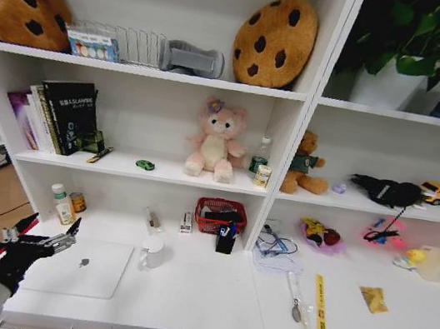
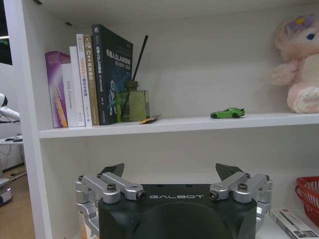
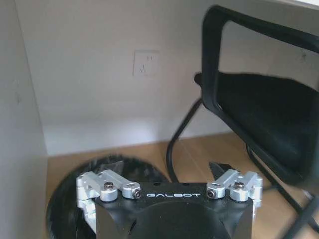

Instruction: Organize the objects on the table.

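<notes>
The left pincer (image 1: 46, 235) hovers above the near-left part of the white bench (image 1: 206, 297), just left of the closed silver laptop (image 1: 81, 266). Its fingers (image 2: 110, 172) are spread wide and hold nothing. In the left wrist view the pincer faces the shelf (image 2: 164, 124) that carries a row of books (image 2: 89, 79), a green bottle with a black stick (image 2: 133, 102) and a small green toy car (image 2: 228, 113). The pink plush (image 1: 216, 140) sits farther along the same shelf.

A white-capped bottle (image 1: 63, 204) stands against the back wall beyond the laptop. A red basket (image 1: 221, 214) sits near the middle of the bench, and a yellow strip (image 1: 320, 304) lies on the right section.

The right pincer (image 3: 169, 186) hangs low, below bench level, near a black chair (image 3: 264, 114) and the wooden floor (image 3: 199, 154). Its fingers are also wide apart and empty.
</notes>
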Robot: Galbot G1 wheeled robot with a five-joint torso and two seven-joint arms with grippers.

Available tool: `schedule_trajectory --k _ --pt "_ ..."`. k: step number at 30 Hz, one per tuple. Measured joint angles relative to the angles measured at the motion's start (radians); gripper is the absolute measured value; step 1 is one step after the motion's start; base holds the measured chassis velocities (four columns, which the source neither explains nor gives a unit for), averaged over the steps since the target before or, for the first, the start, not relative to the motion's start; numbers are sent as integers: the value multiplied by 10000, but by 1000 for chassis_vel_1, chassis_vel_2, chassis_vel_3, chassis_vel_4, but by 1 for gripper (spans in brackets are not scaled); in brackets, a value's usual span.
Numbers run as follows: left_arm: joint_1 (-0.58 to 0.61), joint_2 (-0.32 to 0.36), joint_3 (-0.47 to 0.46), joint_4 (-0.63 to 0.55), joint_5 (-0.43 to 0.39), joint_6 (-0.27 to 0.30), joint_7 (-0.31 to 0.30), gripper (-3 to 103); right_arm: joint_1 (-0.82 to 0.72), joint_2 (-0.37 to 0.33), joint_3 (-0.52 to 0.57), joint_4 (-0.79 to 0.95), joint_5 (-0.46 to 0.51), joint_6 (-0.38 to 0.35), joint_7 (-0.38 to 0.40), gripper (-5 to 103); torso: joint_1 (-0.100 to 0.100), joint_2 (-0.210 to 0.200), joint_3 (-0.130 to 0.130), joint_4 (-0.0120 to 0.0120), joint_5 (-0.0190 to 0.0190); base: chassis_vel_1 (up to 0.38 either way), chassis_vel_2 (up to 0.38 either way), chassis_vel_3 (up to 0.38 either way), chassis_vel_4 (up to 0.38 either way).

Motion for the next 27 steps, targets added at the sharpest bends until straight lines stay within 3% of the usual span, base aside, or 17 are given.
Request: schedule_trajectory --k 2,5,13,16,21,27 --pt "-1 0 0 0 0 0 0 100 -618 -21 -59 660 96 -115 -185 99 0 1 0 5 0 0 0 0 0" --pt "0 0 0 0 0 -1 0 100 -2756 -88 -82 2718 220 -119 -544 100 -2 1 -1 0 0 0 0 0 0" --pt "-1 0 0 1 0 0 0 100 -5661 -92 29 6089 -231 179 -464 100 -2 2 -1 6 2 0 0 0 0" --pt "-1 0 0 0 0 0 1 100 -6261 6 194 6948 -205 210 -329 100 -3 1 -1 1 1 0 0 0 0" --pt "-1 0 0 1 0 0 0 100 -7452 80 378 9481 570 958 -366 100 -2 1 0 7 0 0 0 0 0" --pt "0 0 0 1 0 0 0 100 -7633 65 715 10965 1167 1232 -668 101 -1 1 1 5 1 0 0 0 0"
